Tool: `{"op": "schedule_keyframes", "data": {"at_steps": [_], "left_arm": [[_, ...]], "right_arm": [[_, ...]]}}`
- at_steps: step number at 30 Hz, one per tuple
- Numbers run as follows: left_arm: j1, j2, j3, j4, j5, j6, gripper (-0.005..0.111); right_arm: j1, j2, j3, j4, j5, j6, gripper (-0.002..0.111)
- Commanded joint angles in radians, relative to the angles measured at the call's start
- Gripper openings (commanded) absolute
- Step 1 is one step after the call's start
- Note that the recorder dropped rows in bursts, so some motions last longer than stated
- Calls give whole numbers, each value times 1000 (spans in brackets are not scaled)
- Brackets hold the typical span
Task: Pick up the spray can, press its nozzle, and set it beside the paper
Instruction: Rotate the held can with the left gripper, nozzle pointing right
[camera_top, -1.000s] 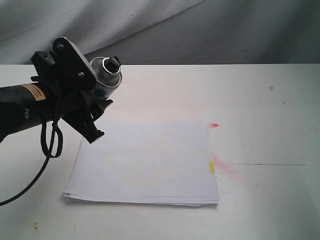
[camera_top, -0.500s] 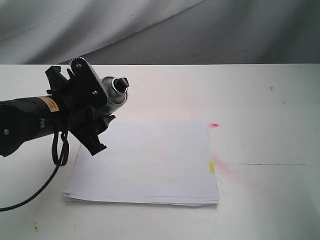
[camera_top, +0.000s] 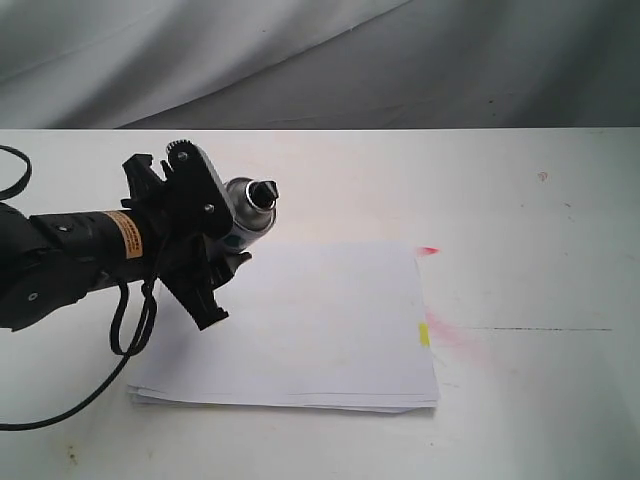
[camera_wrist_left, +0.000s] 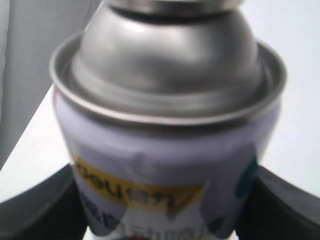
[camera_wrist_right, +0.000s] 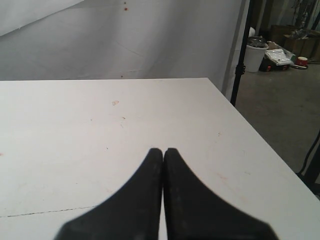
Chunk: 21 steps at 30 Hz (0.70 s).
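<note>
My left gripper is shut on the spray can, holding it in the air, tilted, over the far left corner of the paper. The black nozzle points toward the right. Close up in the left wrist view the spray can fills the picture, with black fingers against both of its sides, and the nozzle is out of frame. The paper is a white stack with a yellow mark at its right edge. My right gripper is shut on nothing above bare table; the exterior view does not show it.
Red spray stains lie on the white table just off the paper's right edge. A black cable hangs from the left arm. In the right wrist view the table edge drops to a floor with a stand and clutter.
The left arm has carried the can to the right and downward, closer to the paper's far left corner. The right gripper shows no earlier frame.
</note>
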Motion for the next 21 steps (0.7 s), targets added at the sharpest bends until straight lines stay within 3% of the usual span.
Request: {"op": "schedule_keyframes", "data": {"at_steps": [1, 7, 13, 15, 18, 21], "left_arm": [[-3, -2, -4, -21, -22, 1, 0], [-3, -2, -4, -121, -15, 175, 0], [-3, -2, -4, -131, -21, 197, 0], [-3, -2, -4, -203, -23, 248, 0], [-3, -2, -4, -471, -23, 426, 0], [-3, -2, -4, -886, -31, 725, 0]], "right_arm": [[-7, -7, 3, -9, -1, 0, 0], [-7, -7, 3, -9, -1, 0, 0], [-7, -7, 3, -9, -1, 0, 0], [-7, -7, 3, -9, -1, 0, 0], [-7, -7, 3, -9, -1, 0, 0], [-7, -7, 3, -9, -1, 2, 0]]}}
